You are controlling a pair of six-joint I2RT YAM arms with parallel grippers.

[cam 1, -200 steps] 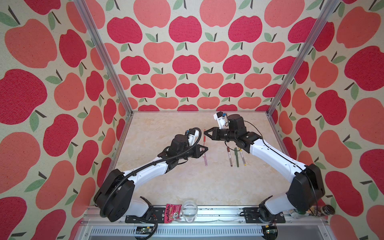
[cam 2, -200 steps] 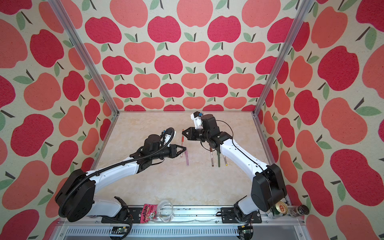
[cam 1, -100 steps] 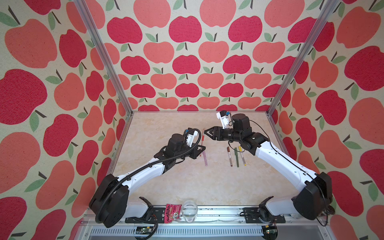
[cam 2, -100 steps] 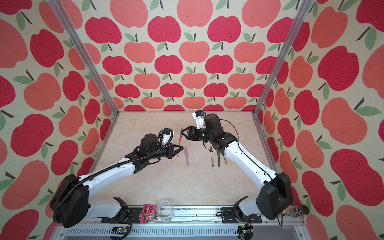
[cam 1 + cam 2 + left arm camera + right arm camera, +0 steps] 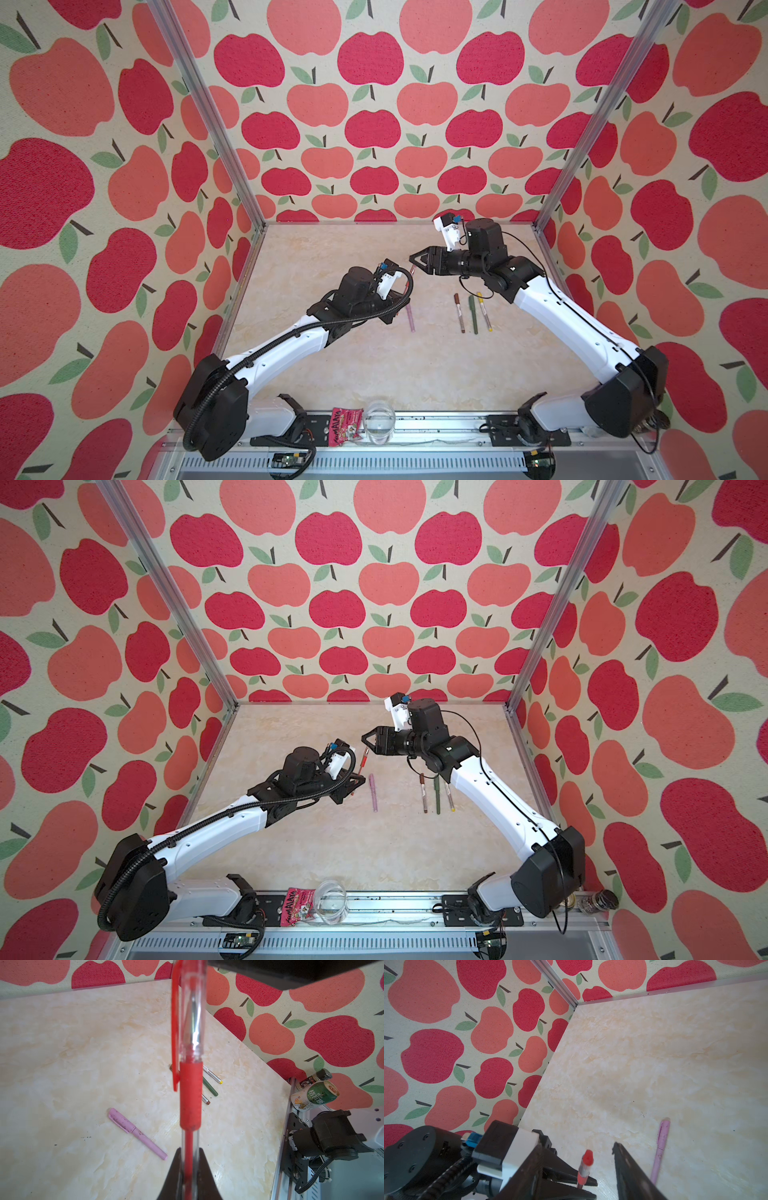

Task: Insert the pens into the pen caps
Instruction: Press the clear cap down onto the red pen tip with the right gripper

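Note:
My left gripper (image 5: 189, 1151) is shut on the red pen (image 5: 190, 1095), which stands nearly upright above the table; its clear cap with a red clip (image 5: 175, 1022) sits on its top end. In both top views the red pen (image 5: 412, 276) (image 5: 364, 757) rises from the left gripper (image 5: 397, 305) (image 5: 358, 780). My right gripper (image 5: 413, 262) (image 5: 365, 739) (image 5: 576, 1147) is open, its fingers spread on either side of the pen's red top (image 5: 587, 1159) without touching it. A lilac-pink pen (image 5: 410, 318) (image 5: 137, 1133) (image 5: 661, 1147) lies capped on the table.
Three capped pens lie side by side right of the middle: brown-capped (image 5: 459, 312), dark green (image 5: 473, 313), yellow-capped (image 5: 484, 311). A candy packet (image 5: 345, 426) and a glass cup (image 5: 379, 422) sit at the front rail. A can (image 5: 313, 1095) and a small bottle (image 5: 313, 1078) stand at the right corner.
My right gripper, shut at the pen's top a second ago, has opened and drawn back slightly. The left gripper still holds the red pen in about the same place.

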